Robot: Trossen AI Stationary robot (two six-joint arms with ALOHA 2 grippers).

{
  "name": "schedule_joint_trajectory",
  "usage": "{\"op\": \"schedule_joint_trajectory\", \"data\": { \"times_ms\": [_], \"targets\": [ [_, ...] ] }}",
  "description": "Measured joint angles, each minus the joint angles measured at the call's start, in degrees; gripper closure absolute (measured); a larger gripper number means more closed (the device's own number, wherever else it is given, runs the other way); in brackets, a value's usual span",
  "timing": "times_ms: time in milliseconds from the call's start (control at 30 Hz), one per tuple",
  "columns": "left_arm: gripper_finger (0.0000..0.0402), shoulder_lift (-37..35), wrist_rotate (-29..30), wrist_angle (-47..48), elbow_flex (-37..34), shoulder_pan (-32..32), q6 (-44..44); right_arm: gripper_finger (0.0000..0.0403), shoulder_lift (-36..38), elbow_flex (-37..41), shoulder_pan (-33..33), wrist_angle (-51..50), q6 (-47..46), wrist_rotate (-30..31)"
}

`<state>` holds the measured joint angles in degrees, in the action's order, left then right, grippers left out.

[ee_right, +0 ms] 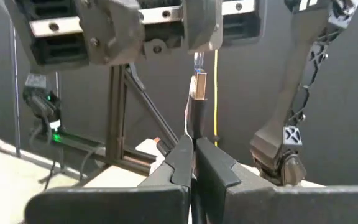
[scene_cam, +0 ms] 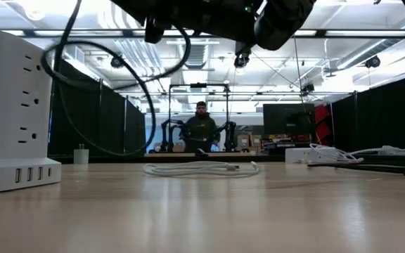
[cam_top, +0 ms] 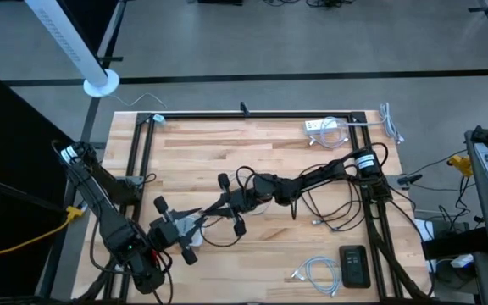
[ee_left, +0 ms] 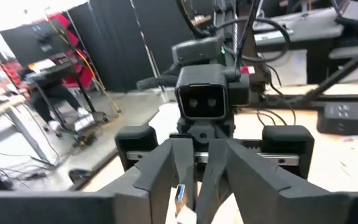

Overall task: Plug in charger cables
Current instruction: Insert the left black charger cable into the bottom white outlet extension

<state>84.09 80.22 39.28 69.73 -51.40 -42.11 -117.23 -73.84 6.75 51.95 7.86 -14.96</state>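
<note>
Upright, the black cable (ee_right: 194, 118) plug (right hand (ee_right: 194, 163) pinched) points at left hand (ee_right: 163, 31).

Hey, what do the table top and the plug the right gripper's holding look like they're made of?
Table: pale wood, likely butcher-block, showing plank seams and grain.
Plug: looks like a bright metal USB tip on a black, probably plastic, body, pinched in the right gripper.

Pale matt wooden table (cam_top: 227, 140), black metal frame (cam_top: 252, 114), glossy white plastic power strip (scene_cam: 9, 112)
</note>
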Motion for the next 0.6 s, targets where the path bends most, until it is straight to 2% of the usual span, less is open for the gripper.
{"op": "schedule_joint_trajectory", "data": {
  "times_ms": [200, 600],
  "targets": [
    [0.0255, -0.1, -5.7, 1.7, 0.0, 2.1, -2.3, 0.0401, 0.0, 0.0, 0.1, -0.2, 2.0, 0.0],
    [0.0294, -5.4, -16.6, 6.9, 0.0, 2.3, -2.5, 0.04, 0.0, 0.0, 0.3, -2.6, 4.4, 0.0]
  ]
}}
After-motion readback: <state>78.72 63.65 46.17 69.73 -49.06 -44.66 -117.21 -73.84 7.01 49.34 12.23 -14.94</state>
